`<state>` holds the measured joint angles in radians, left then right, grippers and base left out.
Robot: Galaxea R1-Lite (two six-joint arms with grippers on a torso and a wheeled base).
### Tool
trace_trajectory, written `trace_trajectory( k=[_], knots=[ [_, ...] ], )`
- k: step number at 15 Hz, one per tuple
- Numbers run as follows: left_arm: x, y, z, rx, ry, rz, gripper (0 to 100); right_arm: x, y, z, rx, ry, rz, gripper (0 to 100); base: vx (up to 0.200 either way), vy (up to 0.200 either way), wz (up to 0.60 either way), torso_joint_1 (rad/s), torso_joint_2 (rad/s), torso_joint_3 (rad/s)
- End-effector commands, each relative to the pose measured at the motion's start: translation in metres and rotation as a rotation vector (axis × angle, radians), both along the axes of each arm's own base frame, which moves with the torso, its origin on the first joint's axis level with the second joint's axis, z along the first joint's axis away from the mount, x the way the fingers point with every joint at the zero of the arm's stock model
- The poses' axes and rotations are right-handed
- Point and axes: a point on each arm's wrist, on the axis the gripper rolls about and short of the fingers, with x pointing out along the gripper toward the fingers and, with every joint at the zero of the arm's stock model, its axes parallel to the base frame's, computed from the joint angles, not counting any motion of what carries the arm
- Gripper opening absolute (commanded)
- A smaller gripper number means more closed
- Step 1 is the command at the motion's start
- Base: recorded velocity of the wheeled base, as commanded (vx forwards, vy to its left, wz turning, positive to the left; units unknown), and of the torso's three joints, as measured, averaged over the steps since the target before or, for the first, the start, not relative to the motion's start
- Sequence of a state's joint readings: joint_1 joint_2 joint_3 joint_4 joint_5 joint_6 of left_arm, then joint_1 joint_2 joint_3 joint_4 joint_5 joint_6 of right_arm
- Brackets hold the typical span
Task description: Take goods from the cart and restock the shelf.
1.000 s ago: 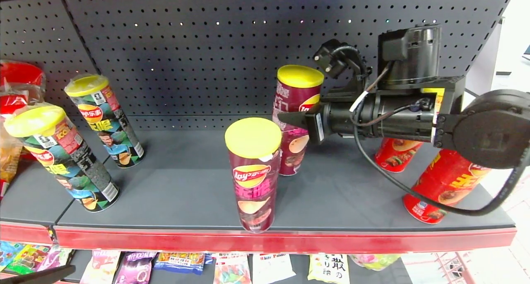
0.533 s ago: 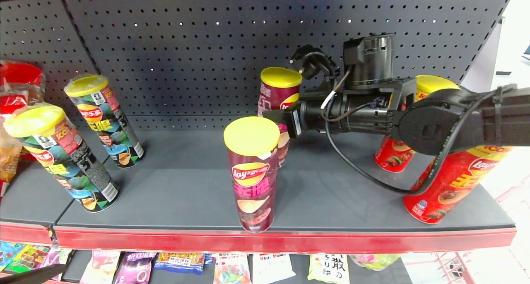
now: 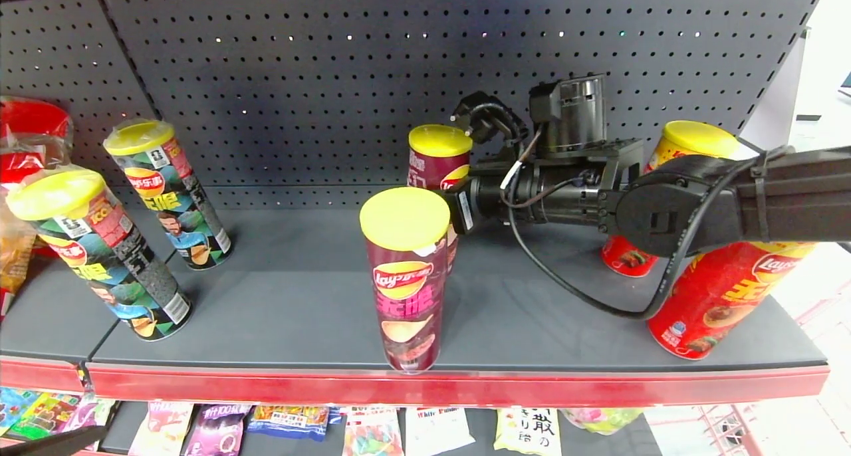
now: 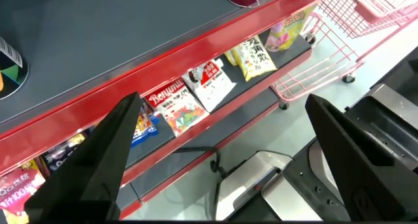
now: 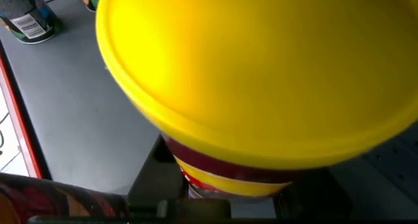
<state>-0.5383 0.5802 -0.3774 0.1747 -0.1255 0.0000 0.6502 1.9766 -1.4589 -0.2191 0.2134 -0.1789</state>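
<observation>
A maroon chip can with a yellow lid point(image 3: 435, 153) stands upright at the back of the grey shelf point(image 3: 292, 296), with my right gripper point(image 3: 457, 200) opening at its side. Its base is hidden behind a second maroon can point(image 3: 407, 276) standing at the shelf's front edge. The right wrist view looks down on the back can's yellow lid point(image 5: 261, 67). My left gripper point(image 4: 222, 159) hangs open with nothing in it, below the shelf's red lip point(image 4: 163, 67). One of its fingertips point(image 3: 60, 441) shows at the lower left of the head view.
Two green-black cans point(image 3: 166, 190) point(image 3: 100, 250) lean at the shelf's left. Two red cans point(image 3: 725, 290) point(image 3: 691, 140) stand at the right, under and behind my right arm. Snack bags point(image 3: 372, 429) fill the lower shelf. The pink cart point(image 4: 339, 61) stands by the shelf's end.
My right arm has carried the maroon can leftward, deeper into the shelf and lower, so it now sits behind the front can. The left arm has hardly moved.
</observation>
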Motion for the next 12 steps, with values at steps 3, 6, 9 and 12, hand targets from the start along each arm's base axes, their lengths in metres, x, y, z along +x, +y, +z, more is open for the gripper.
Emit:
trace_trajectory(
  k=[3,6,9,12],
  knots=[
    [0.001,-0.001,0.000,0.003,0.005,0.000,100,-0.005,-0.003,-0.004,-0.012,0.017,0.000,100,0.000,0.000,0.00,0.000,0.00,0.000],
    [0.002,-0.001,0.000,0.005,0.009,-0.002,100,-0.015,-0.011,0.006,-0.005,0.005,-0.006,100,0.000,0.000,0.00,0.000,0.00,0.000],
    [0.005,-0.003,-0.001,0.015,0.025,0.000,100,-0.038,-0.030,0.007,-0.020,0.022,-0.013,100,0.000,0.000,0.00,0.000,0.00,0.000],
    [0.010,-0.006,-0.002,0.033,0.054,0.001,100,-0.062,-0.052,0.002,-0.054,0.048,-0.069,100,0.000,0.000,0.00,0.000,0.00,0.000]
  ],
)
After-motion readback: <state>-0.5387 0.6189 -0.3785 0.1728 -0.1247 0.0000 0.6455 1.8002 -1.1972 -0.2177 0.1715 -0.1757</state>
